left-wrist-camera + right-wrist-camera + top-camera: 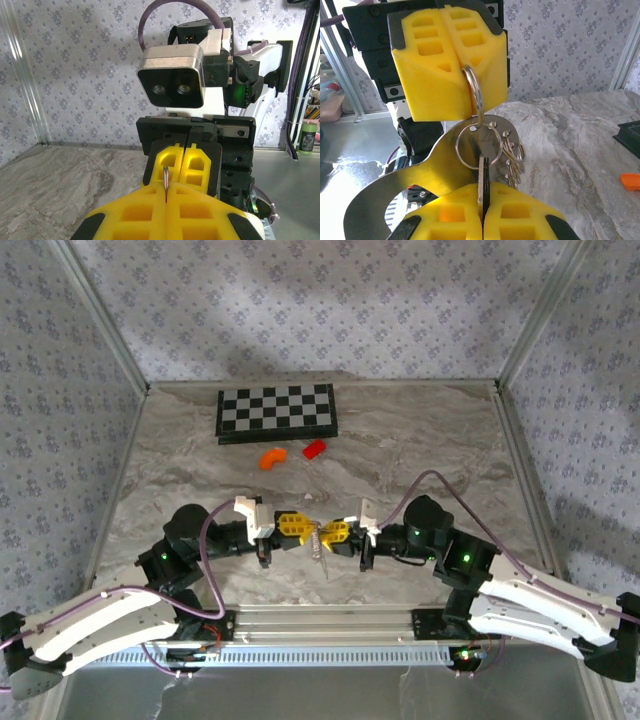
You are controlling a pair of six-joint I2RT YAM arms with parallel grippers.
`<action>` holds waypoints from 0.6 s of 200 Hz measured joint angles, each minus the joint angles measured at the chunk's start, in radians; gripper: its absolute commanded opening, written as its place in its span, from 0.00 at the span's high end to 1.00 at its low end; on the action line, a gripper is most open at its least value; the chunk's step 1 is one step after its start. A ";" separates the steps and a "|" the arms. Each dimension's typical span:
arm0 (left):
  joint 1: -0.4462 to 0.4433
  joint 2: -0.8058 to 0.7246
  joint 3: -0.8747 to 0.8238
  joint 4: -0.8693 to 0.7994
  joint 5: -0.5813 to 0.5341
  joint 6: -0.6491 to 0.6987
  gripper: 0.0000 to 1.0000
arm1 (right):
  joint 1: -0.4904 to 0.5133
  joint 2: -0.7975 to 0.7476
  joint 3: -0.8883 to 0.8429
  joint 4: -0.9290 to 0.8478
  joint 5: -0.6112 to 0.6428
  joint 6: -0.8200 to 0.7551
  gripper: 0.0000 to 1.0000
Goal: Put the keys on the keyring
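Observation:
Above the near middle of the table my two grippers meet tip to tip. My left gripper point(298, 528) point(166, 191) is shut on the keyring point(165, 179) point(472, 90), a thin silvery ring seen edge-on between its yellow fingers. From that ring hang a curved metal plate point(427, 170), a round split ring point(461, 150) and several small rings point(512, 150). My right gripper point(332, 532) point(483, 202) is shut on a flat key point(482, 182), whose top lies against the round split ring. Whether the key is threaded on cannot be told.
A checkerboard point(277, 412) lies at the back of the marble table. In front of it are a curved orange piece point(272, 457) point(631, 181) and a red block point(315, 448). Patterned walls close in the left, right and back sides.

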State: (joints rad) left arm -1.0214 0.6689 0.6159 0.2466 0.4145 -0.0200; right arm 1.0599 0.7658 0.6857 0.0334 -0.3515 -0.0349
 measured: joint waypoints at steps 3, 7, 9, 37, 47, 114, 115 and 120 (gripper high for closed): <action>0.000 0.000 0.000 0.000 0.000 0.000 1.00 | 0.000 -0.002 0.000 0.000 0.000 -0.002 0.99; 0.000 0.000 0.000 0.001 -0.002 0.000 1.00 | 0.000 -0.005 -0.001 -0.001 0.002 -0.002 1.00; 0.000 0.000 0.000 0.001 -0.003 0.000 1.00 | 0.000 -0.005 -0.001 -0.001 0.003 -0.002 1.00; 0.000 -0.002 0.000 0.000 -0.008 0.000 1.00 | 0.000 -0.016 -0.001 -0.007 0.014 -0.003 1.00; 0.000 -0.002 0.000 0.000 -0.011 0.000 1.00 | 0.000 -0.021 -0.001 -0.010 0.020 -0.003 1.00; 0.000 -0.001 -0.005 -0.019 -0.015 0.003 1.00 | 0.012 -0.034 0.027 -0.092 0.084 -0.045 1.00; 0.000 -0.001 -0.005 -0.019 -0.015 0.004 1.00 | 0.013 -0.034 0.028 -0.093 0.084 -0.045 1.00; 0.000 0.000 -0.005 -0.020 -0.015 0.004 1.00 | 0.014 -0.034 0.032 -0.101 0.089 -0.050 1.00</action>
State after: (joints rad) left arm -1.0214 0.6685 0.6109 0.2264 0.3992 -0.0162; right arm 1.0737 0.7319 0.7177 -0.0677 -0.2626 -0.0845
